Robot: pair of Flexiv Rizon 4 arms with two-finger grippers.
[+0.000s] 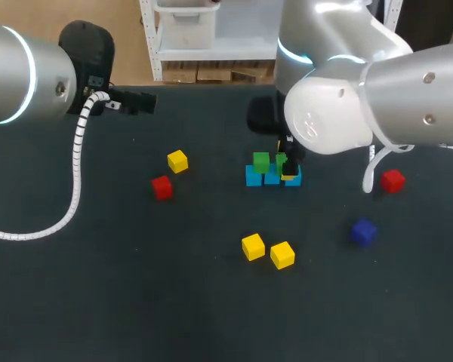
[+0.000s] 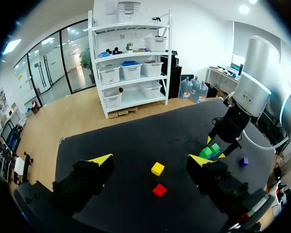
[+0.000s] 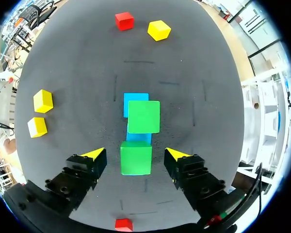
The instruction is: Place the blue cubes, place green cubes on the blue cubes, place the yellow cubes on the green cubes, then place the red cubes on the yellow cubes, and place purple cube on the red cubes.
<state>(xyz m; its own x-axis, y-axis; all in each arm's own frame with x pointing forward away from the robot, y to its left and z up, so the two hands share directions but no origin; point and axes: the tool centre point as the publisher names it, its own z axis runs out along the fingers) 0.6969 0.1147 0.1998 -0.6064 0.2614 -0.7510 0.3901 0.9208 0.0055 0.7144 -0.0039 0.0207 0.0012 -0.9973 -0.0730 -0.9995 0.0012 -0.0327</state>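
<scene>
A row of blue cubes [image 1: 272, 179] lies right of the table's middle, with a green cube [image 1: 261, 161] on top at its left end. A second green cube [image 3: 136, 158] rests on the row between the fingers of my right gripper [image 3: 136, 154], which stands open with a gap on each side of the cube. The head view shows that gripper [image 1: 288, 166] right over the row, hiding much of this cube. Loose yellow cubes [image 1: 253, 246] [image 1: 282, 255] [image 1: 177, 161], red cubes [image 1: 161, 186] [image 1: 392, 180] and a purple cube [image 1: 363, 231] lie around. My left gripper [image 2: 150, 162] hangs open and empty at the far left.
My right arm's bulky wrist [image 1: 325, 113] overhangs the table just behind the stack. The left arm's white cable [image 1: 75, 181] loops down over the left side. The dark table surface [image 1: 136, 302] spreads bare along the front.
</scene>
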